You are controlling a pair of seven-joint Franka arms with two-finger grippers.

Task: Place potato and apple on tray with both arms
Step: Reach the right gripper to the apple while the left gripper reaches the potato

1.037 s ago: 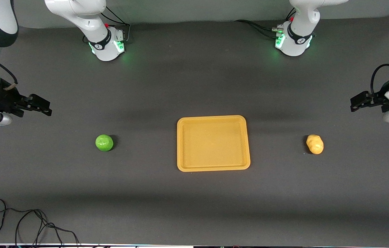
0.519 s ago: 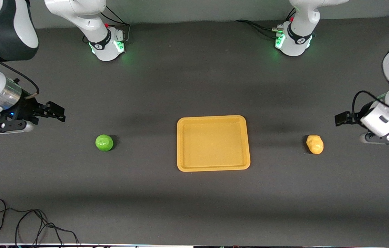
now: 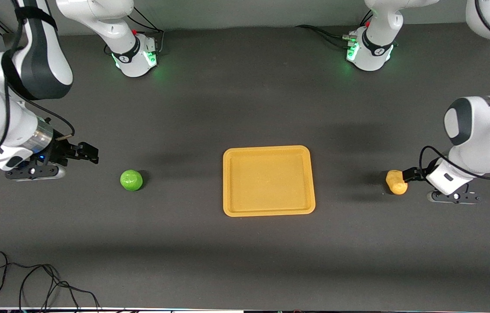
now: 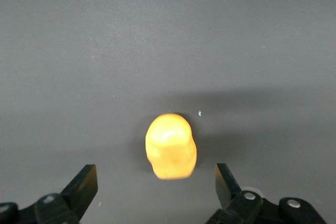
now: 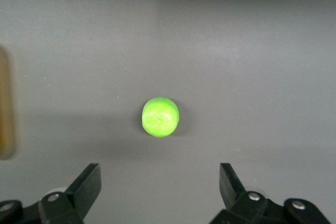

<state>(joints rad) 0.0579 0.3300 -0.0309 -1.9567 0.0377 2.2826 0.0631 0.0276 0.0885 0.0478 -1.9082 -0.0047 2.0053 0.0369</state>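
Note:
The yellow-orange tray [image 3: 269, 180] lies mid-table with nothing on it. The green apple [image 3: 131, 180] sits beside it toward the right arm's end, and the yellow potato [image 3: 396, 181] toward the left arm's end. My left gripper [image 3: 410, 174] is open, still well above the potato. In the left wrist view the potato [image 4: 170, 146] lies just ahead of the open left gripper [image 4: 156, 182], centred on its gap. My right gripper [image 3: 90, 153] is open, a short way from the apple. The right wrist view shows the apple [image 5: 160, 117] ahead of the open right gripper [image 5: 160, 184], and the tray's edge [image 5: 5, 108].
The two arm bases [image 3: 134, 54] [image 3: 369, 52] stand at the table's edge farthest from the front camera. A loose black cable [image 3: 32, 282] lies at the nearest corner at the right arm's end. Bare dark tabletop surrounds the tray and both fruits.
Both arms have swung in from the table's ends. The left gripper has come down closer to the potato but is still well above it. The right gripper has moved closer to the apple. Fruits and tray have not moved.

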